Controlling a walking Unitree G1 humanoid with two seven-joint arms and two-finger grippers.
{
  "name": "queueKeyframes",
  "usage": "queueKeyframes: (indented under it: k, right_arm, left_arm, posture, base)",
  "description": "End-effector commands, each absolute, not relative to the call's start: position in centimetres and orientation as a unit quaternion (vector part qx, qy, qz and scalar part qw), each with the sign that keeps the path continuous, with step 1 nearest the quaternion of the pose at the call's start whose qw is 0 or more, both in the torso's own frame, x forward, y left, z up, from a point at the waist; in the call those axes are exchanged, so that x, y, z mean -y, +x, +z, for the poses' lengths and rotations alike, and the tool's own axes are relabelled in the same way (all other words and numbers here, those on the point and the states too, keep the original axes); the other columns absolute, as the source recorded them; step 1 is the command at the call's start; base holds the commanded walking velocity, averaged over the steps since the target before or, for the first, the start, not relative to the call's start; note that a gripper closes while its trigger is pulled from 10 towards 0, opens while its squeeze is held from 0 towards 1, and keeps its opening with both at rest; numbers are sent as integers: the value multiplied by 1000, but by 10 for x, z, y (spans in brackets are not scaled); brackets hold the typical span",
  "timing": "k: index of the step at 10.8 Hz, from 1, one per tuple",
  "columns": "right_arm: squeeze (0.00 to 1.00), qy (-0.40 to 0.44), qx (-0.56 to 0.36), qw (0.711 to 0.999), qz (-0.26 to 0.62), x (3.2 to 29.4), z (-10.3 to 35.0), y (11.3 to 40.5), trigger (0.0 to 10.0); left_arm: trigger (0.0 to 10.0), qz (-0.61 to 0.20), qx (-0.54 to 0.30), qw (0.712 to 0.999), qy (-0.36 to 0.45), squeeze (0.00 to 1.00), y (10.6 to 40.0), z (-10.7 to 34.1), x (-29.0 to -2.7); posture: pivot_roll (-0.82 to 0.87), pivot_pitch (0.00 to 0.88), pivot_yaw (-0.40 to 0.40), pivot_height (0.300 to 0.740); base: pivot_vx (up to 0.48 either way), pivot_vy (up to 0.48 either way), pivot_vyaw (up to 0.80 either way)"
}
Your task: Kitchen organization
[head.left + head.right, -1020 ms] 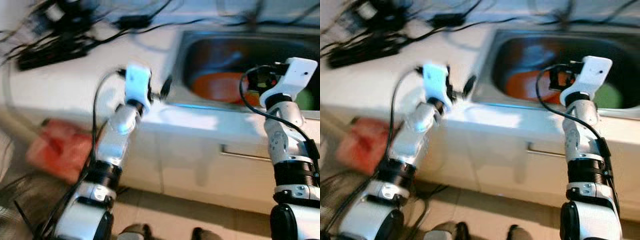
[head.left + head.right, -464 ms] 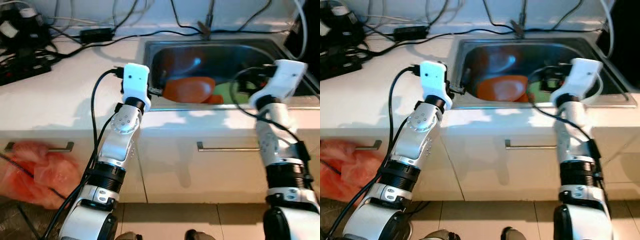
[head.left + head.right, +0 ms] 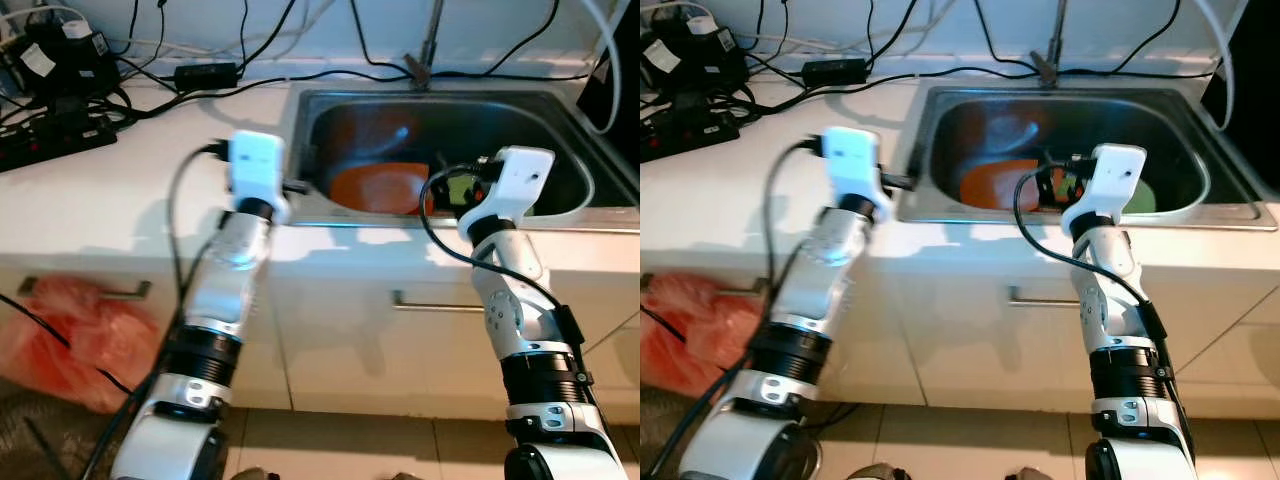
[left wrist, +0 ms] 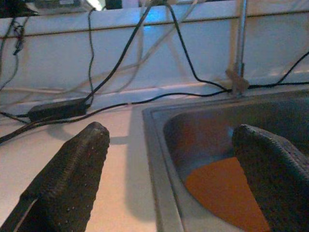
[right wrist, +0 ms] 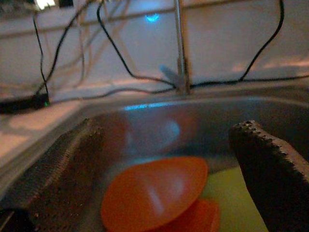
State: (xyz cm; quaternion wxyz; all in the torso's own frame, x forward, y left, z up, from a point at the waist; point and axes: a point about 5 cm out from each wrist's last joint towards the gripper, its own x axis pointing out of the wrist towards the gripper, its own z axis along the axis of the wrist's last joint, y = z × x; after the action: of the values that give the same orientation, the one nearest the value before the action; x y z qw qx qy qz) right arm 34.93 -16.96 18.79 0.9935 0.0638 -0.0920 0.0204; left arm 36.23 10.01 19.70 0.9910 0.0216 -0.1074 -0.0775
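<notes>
Two silver jointed arms with black ring collars, white box-shaped wrist housings, looped black cables along each forearm, left gripper [image 4: 164, 193] and right gripper [image 5: 164, 188] with long black, finely dimpled fingers [image 4: 67, 179]

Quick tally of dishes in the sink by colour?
Orange: 2, a large plate lying over a smaller piece
Green: 1, a plate under them
Total: 3, as far as the sink shows
</notes>
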Motion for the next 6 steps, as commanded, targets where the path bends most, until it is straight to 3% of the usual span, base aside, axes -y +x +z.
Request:
queueKeyframes:
  k: [1, 6]
  right_arm:
    - [0, 58, 85, 995, 9, 174, 186, 347, 10000]
    - [0, 66, 65, 995, 34, 152, 173, 335, 10000]
  left_arm:
    - [10000, -93, 109, 989, 22, 0, 363, 200, -90]
    - [10000, -94, 107, 990, 15, 0, 363, 200, -89]
  posture:
    - [-7, 0, 54, 740]
    - [-7, 0, 56, 740]
  base:
    - [0, -480, 0]
    - [0, -480, 0]
